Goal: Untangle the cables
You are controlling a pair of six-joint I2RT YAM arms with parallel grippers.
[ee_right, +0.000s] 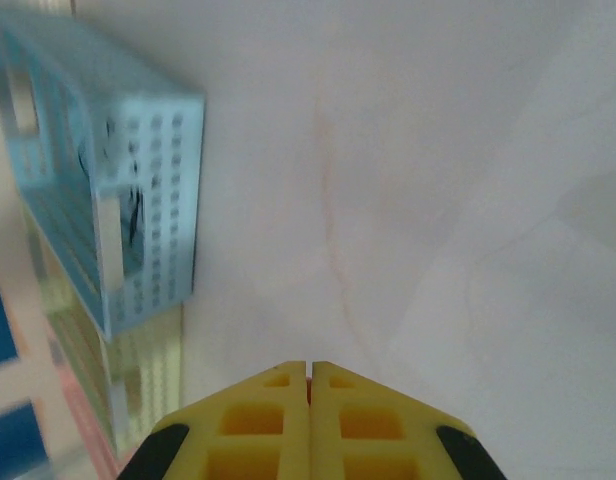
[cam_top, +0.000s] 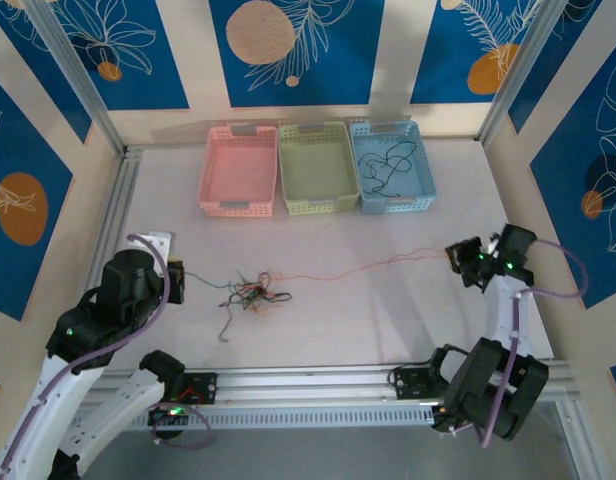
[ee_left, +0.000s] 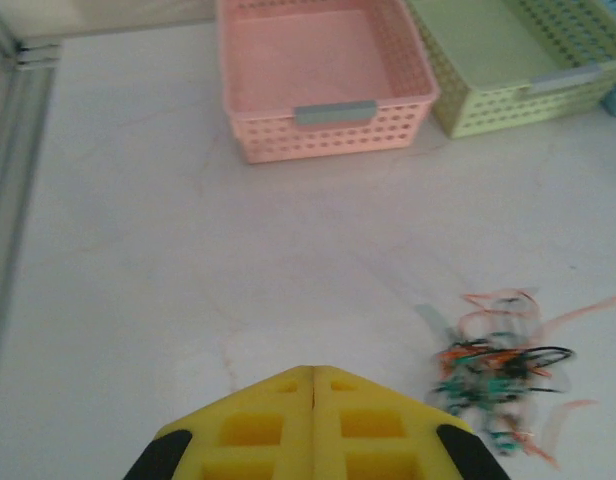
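Roughly in the middle of the white table (cam_top: 388, 320) lies the knot of thin black, orange-red and green cables (cam_top: 253, 293), and its one long orange-red wire (cam_top: 368, 267) stretches rightward to the right gripper (cam_top: 456, 255), clenched apparently on that wire's end. The left gripper (ee_left: 313, 376), the nearer one, is clenched apparently on the end of a thin green wire, with the knot ahead to its right; no writing is readable.

Robotics lab test cell: aluminium-profile frame (cam_top: 77, 80), printed blue backdrop panels (cam_top: 328, 60) enclosing white surface (cam_top: 388, 320), robot arms (cam_top: 108, 300) bolted to front rail (cam_top: 318, 382).
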